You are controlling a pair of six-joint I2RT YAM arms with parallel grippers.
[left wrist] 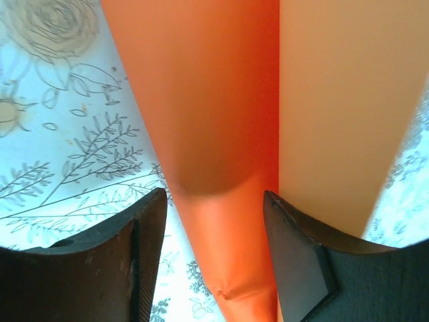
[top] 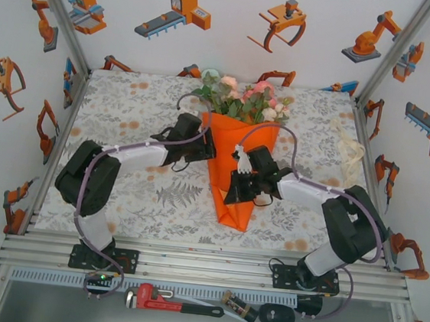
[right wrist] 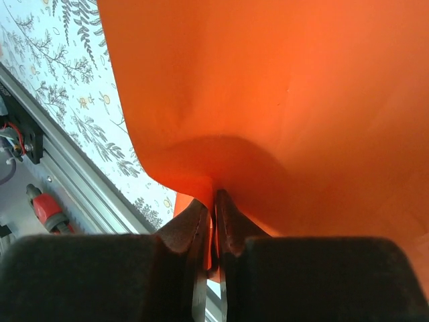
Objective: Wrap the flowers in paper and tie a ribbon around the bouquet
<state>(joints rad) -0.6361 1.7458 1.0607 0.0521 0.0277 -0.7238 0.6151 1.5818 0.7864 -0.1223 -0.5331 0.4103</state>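
Observation:
The bouquet lies mid-table as a tapered orange paper (top: 231, 186) cone, its point toward me. The flowers (top: 241, 98), pink and cream with green leaves, stick out of its far end. My left gripper (top: 202, 149) is at the cone's left edge. In the left wrist view it is open (left wrist: 214, 228), and a rolled fold of paper (left wrist: 221, 134) runs between its fingers (left wrist: 144, 258) without being squeezed. My right gripper (top: 241, 185) is over the cone's lower right, shut (right wrist: 214, 201) on a pinched ridge of paper (right wrist: 281, 100). The cream ribbon (top: 350, 156) lies loose by the right wall.
A floral tablecloth (top: 128, 113) covers the table, with white stickered walls on three sides. An aluminium rail (top: 204, 267) runs along the near edge. In front of it lie a red pipe wrench (top: 173, 301) and a black tool (top: 276, 315).

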